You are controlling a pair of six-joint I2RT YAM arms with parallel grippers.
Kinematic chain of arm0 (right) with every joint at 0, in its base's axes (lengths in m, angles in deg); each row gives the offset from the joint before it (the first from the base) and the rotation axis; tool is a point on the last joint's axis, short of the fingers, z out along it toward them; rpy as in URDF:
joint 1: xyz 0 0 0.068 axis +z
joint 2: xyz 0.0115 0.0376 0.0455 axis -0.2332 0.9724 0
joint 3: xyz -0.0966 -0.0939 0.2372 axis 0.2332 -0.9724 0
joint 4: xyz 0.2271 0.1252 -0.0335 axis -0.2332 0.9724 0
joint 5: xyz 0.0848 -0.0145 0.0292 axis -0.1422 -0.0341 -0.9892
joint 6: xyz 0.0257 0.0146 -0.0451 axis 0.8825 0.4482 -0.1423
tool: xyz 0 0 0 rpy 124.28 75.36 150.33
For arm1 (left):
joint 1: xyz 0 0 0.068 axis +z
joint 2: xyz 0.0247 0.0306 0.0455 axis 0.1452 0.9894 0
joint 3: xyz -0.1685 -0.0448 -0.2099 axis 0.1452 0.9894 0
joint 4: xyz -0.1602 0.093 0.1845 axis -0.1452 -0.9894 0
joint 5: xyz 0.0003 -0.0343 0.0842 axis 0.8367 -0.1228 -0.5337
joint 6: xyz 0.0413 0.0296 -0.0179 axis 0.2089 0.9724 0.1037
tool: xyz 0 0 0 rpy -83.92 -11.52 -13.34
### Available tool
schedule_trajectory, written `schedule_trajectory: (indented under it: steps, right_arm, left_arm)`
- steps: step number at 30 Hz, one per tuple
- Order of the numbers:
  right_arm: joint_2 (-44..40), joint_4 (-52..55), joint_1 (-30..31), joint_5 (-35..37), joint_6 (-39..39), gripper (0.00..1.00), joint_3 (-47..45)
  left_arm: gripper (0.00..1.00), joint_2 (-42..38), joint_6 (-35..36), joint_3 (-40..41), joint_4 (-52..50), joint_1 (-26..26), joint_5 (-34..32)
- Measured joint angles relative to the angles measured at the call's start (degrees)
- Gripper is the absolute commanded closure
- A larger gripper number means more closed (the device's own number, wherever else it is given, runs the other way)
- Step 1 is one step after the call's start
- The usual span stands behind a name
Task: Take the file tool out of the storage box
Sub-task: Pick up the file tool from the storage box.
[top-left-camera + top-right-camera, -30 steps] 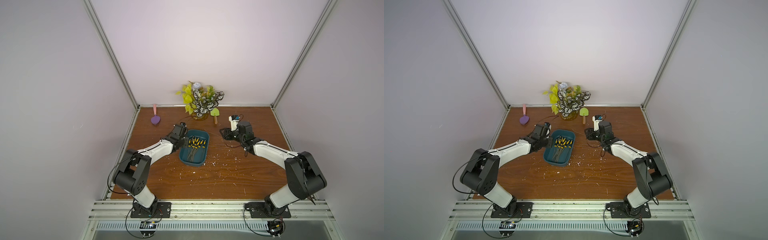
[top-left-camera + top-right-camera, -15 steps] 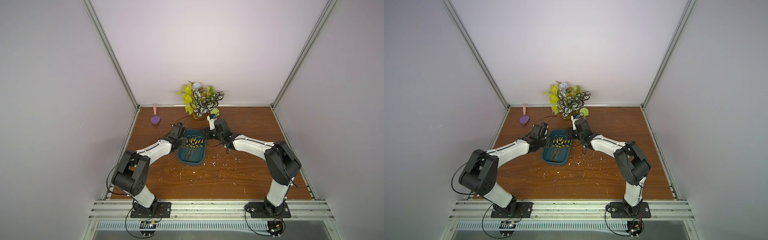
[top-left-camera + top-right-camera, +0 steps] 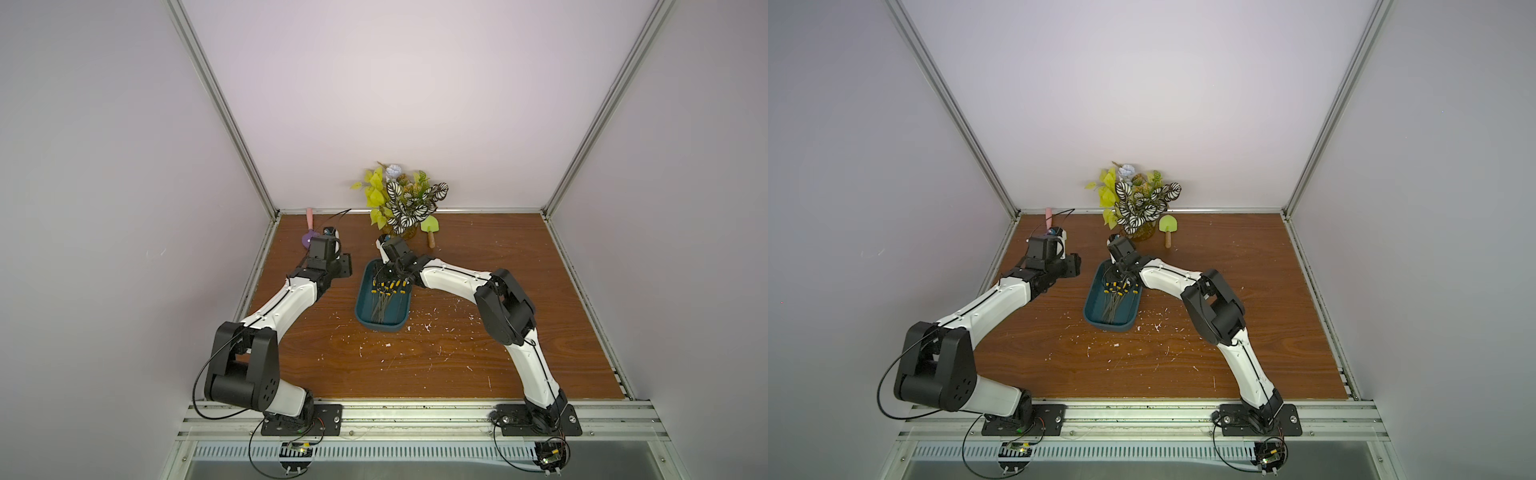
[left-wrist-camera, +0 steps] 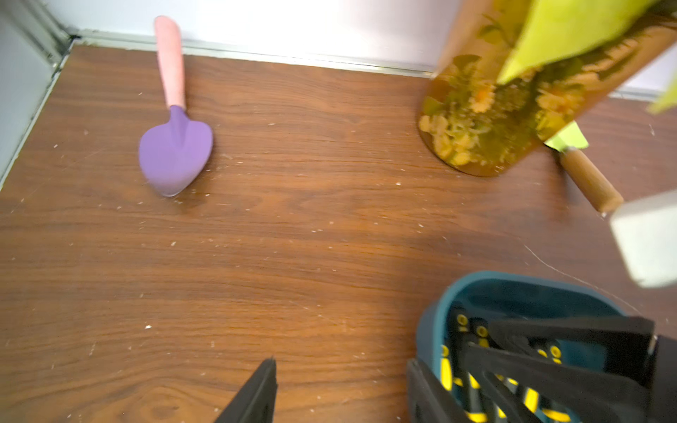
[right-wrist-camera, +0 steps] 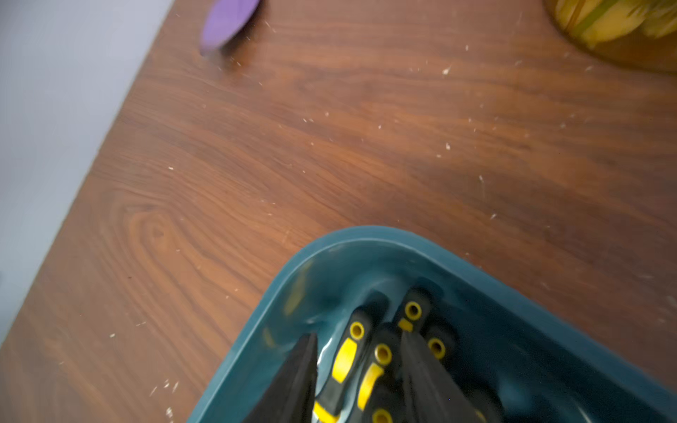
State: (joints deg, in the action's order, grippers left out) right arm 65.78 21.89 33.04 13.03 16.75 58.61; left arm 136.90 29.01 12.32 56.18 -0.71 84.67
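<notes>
Right gripper [image 5: 357, 335] reaching into the box [image 3: 380, 328] of files [image 3: 384, 301]; no file is out yet.
The teal box sits on the table [image 4: 293, 256], a little left of centre, with the files lying inside, their black-and-yellow handles at its far end. The right gripper dips into that far end, jaws apart and straddling file handles (whether they pinch yet is unclear). The left gripper [image 4: 340, 362] hangs just left of the box over bare wood, jaws apart and empty. By my reading, the task is at the grasp: closing on one file, lifting it clear and setting it down outside remain.
</notes>
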Motion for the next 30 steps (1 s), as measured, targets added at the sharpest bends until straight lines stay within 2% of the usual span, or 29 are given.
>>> schedule_trajectory:
  steps: [5,13,15,22,30]
  right_arm:
    - [1.73,4.59,0.79,1.95,0.04,0.58,2.73]
    - [1.73,7.72,1.49,4.72,-0.09,0.6,3.04]
    - [1.73,7.98,1.57,4.72,-0.13,0.66,3.04]
    - [1.73,8.55,1.75,4.48,0.57,0.99,3.04]
    - [0.22,6.97,1.11,2.38,0.9,1.0,3.34]
  left_arm:
    - [0.4,0.02,0.28,0.0,-0.02,0.9,3.02]
    - [0.4,0.02,0.72,0.0,-0.07,0.87,4.28]
    - [0.4,0.02,0.79,0.0,-0.07,0.87,4.31]
    - [0.4,0.02,1.53,0.0,-0.09,0.87,4.31]
    - [0.39,0.57,3.04,0.0,0.0,0.31,4.7]
